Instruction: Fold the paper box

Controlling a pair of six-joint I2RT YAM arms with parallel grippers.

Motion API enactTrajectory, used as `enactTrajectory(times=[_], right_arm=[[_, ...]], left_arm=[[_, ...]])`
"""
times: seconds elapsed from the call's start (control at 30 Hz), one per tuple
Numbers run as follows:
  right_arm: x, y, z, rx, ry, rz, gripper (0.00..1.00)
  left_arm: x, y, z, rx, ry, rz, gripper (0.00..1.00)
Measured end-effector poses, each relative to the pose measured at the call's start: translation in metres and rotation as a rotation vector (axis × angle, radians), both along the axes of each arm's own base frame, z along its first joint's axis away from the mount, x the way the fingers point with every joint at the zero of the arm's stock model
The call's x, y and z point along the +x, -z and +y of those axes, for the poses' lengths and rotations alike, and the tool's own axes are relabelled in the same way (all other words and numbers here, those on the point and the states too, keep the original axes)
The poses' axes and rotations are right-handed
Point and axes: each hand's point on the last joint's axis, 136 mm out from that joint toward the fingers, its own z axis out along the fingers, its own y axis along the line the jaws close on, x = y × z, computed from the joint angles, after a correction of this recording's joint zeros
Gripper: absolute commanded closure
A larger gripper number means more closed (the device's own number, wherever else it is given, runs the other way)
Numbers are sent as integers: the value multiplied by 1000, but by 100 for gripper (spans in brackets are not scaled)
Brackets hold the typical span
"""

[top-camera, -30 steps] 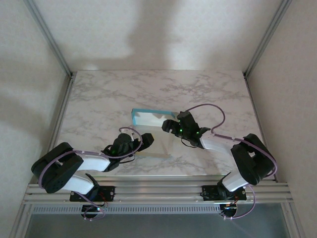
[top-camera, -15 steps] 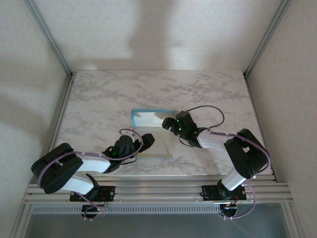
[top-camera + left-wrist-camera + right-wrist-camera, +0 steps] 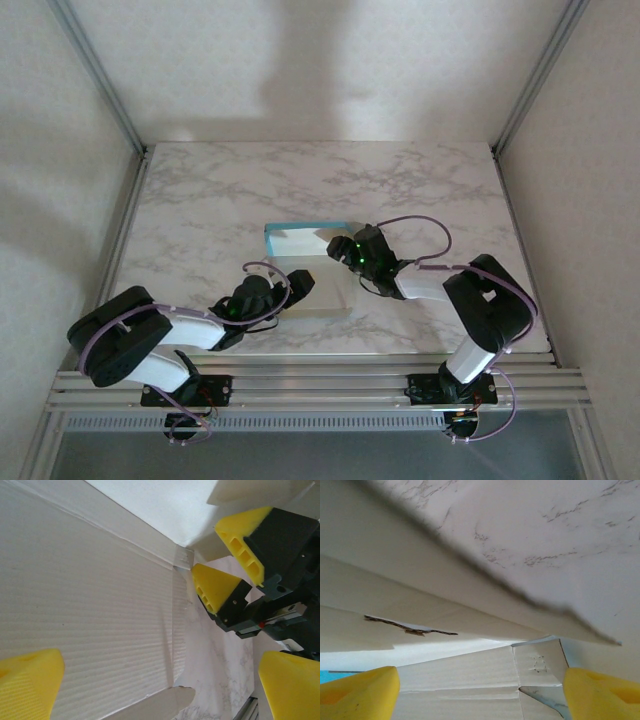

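The paper box (image 3: 300,243) lies mid-table as a white creased sheet, its far wall raised and showing a turquoise edge. My left gripper (image 3: 300,283) is low at the sheet's near edge, open, its yellow fingers wide apart over the white card (image 3: 90,605). My right gripper (image 3: 338,248) is at the box's right side, also open. In the left wrist view the left gripper (image 3: 160,690) faces the right gripper (image 3: 206,550) at the box corner. In the right wrist view the right gripper (image 3: 480,695) straddles a creased card panel (image 3: 470,670) with a torn spot above.
The marble table (image 3: 200,200) has free room left, right and behind the box. An aluminium rail (image 3: 320,385) runs along the near edge by the arm bases. Pale walls and metal posts enclose the table on three sides.
My right gripper has edged left and farther in over the box's right side, its jaws a little narrower. The left gripper has crept slightly right along the near edge. The box has stayed put.
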Motion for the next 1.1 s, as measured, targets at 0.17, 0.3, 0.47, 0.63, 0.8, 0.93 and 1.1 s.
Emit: enactTrajectory(times=[0.17, 0.3, 0.47, 0.63, 0.8, 0.93, 1.1], right_arm=[[3, 1, -6, -6, 43, -6, 15], [5, 1, -10, -15, 68, -13, 15], [7, 1, -12, -22, 82, -21, 16], [10, -1, -9, -6, 80, -35, 18], [12, -1, -7, 4, 78, -51, 19], [13, -3, -6, 11, 73, -69, 20], [13, -7, -1, 12, 53, -94, 22]], left_arm=[[2, -1, -2, -27, -16, 6, 1], [2, -1, -4, -37, -18, 7, 1], [1, -1, -6, -50, -17, 8, 1], [1, -2, -8, -58, -15, 6, 1], [2, -2, -9, -65, -17, 2, 1], [3, -2, -10, -68, -17, 0, 1], [3, -2, -11, -74, -18, -2, 1]])
